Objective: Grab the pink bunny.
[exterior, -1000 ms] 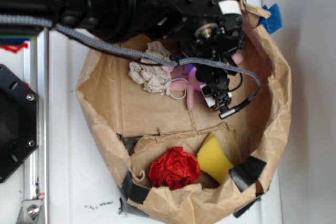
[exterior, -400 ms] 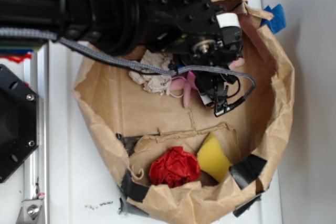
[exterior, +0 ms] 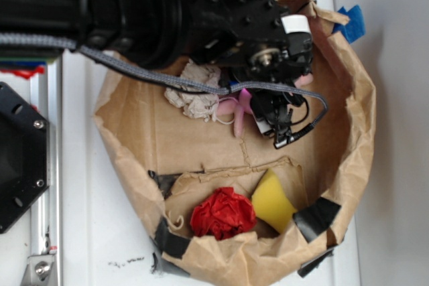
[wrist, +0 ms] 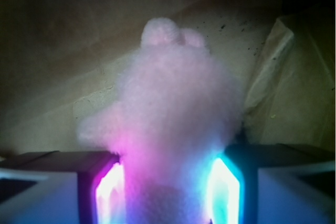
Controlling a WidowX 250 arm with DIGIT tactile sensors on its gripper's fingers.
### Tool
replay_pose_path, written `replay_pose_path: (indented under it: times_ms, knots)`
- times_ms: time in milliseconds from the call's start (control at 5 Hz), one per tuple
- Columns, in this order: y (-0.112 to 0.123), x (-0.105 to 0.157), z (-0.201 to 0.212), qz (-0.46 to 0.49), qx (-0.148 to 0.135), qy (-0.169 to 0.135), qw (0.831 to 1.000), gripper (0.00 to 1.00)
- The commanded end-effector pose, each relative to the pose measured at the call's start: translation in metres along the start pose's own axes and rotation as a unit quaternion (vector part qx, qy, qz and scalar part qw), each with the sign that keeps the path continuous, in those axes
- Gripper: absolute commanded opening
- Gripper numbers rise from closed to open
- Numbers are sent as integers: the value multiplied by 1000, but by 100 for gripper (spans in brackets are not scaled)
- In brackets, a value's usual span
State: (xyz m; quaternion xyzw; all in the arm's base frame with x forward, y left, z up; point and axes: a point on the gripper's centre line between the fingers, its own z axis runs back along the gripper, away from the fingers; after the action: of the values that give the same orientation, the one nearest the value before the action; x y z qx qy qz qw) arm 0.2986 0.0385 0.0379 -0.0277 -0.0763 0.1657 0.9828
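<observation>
- Wrist view: the gripper [wrist: 167, 192] is pinching its lit pads against the pink bunny [wrist: 173, 124], which is lying inside the paper bag [exterior: 348, 92].
- Grasp step underway; next, lifting straight up.

1. The brown paper bag [exterior: 134, 138] walls in the whole work area, its crumpled rim standing up on every side, so the only way in is from above.
2. The gripper [wrist: 167, 192] sits low in the bag's far half, the pink bunny [wrist: 176, 124] filling the gap between its lit fingers [wrist: 223, 184].
3. The off-white cloth wad [exterior: 194, 98] lies just beside the bunny, crowding that side.
4. Bare bag floor lies open across the middle.
5. The near end is taken up by the red paper ball [exterior: 223, 213] and yellow sponge [exterior: 273, 200], side by side.
</observation>
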Motion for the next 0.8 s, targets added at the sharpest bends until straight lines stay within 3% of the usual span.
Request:
replay_pose_path:
  times_ms: [0,200,600]
  knots:
    - [-33,-10,89,-62,-37,-9,997,0]
    - [-35,-26,135,-97,-53,-8,994,0]
    - [-30,-24,159,-112,-61,11,992,0]
